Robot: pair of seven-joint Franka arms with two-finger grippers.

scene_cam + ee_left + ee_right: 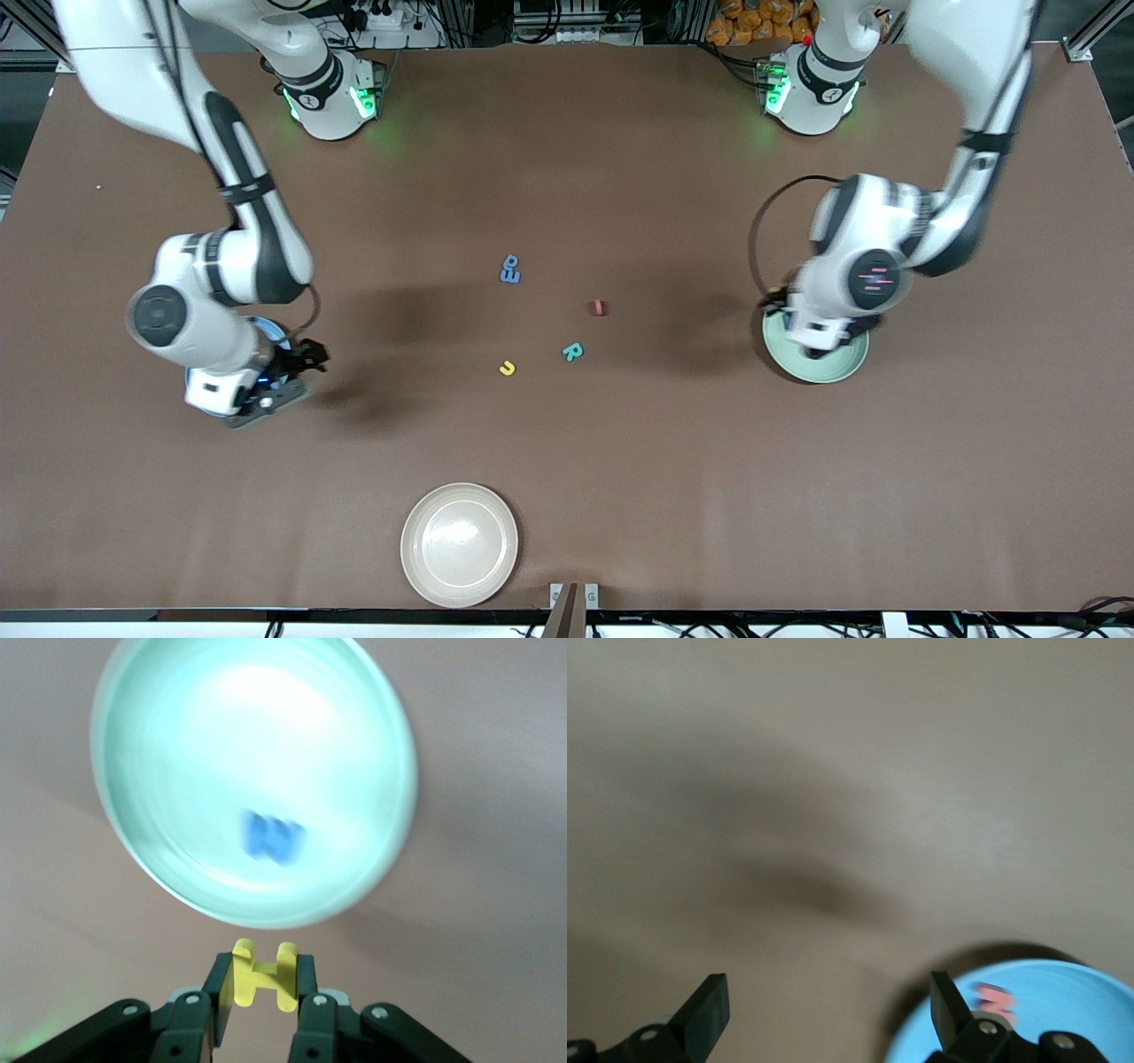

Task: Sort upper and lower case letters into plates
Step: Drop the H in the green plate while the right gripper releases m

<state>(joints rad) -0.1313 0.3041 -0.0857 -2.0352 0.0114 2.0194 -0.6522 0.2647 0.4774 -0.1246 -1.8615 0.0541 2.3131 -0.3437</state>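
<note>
My left gripper (263, 970) is shut on the yellow H (260, 979) and holds it over the edge of the pale green plate (159, 859). A blue letter (273, 836) lies in that plate, which also shows under the left hand in the front view (840, 363). My right gripper (828, 992) is open and empty beside the blue plate (1072, 1010), which holds a red letter (997, 1001). On the table between the plates lie two blue letters (510, 268), a red letter (597, 307), the teal R (572, 352) and the yellow u (507, 368).
A beige plate (459, 544) sits near the table edge closest to the front camera. The blue plate (273, 331) is mostly hidden under the right arm's hand (257, 390). The two arm bases stand along the top of the front view.
</note>
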